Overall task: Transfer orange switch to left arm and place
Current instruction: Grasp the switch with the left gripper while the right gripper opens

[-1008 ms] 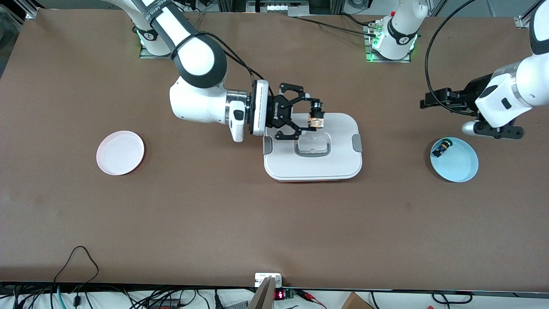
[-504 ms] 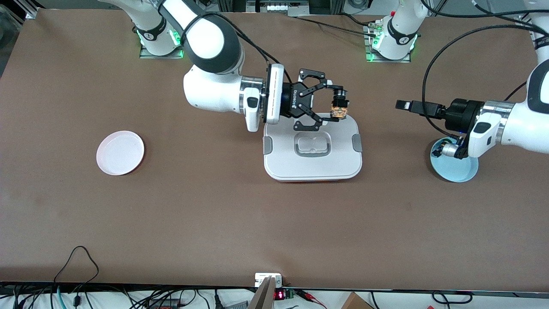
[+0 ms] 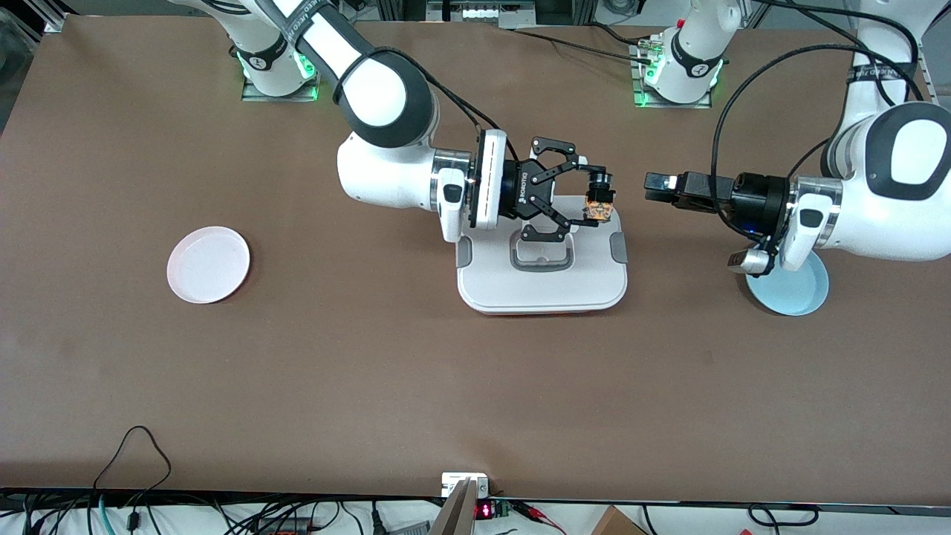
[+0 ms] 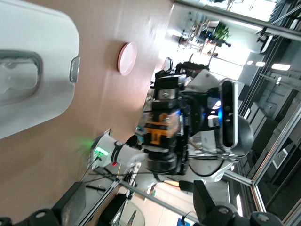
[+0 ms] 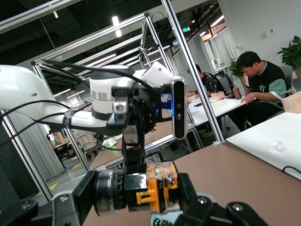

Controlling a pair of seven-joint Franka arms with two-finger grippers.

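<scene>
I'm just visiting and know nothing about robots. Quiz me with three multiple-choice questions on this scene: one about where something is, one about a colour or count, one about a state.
1. Where is the orange switch?
A. On the pink plate
B. Held in the right claw over the box
C. Lying on the bare table

2. How many round plates are on the table?
A. One
B. Two
C. Four

3. What is the left claw doing?
A. Gripping the box's handle
B. Holding the switch
C. Empty, pointing at the switch

Answers:
1. B: the orange switch sits between the fingers of the right claw, above the edge of the box.
2. B: a pink plate and a blue plate are all there is.
3. C: the left claw carries nothing and faces the switch across a gap.
</scene>
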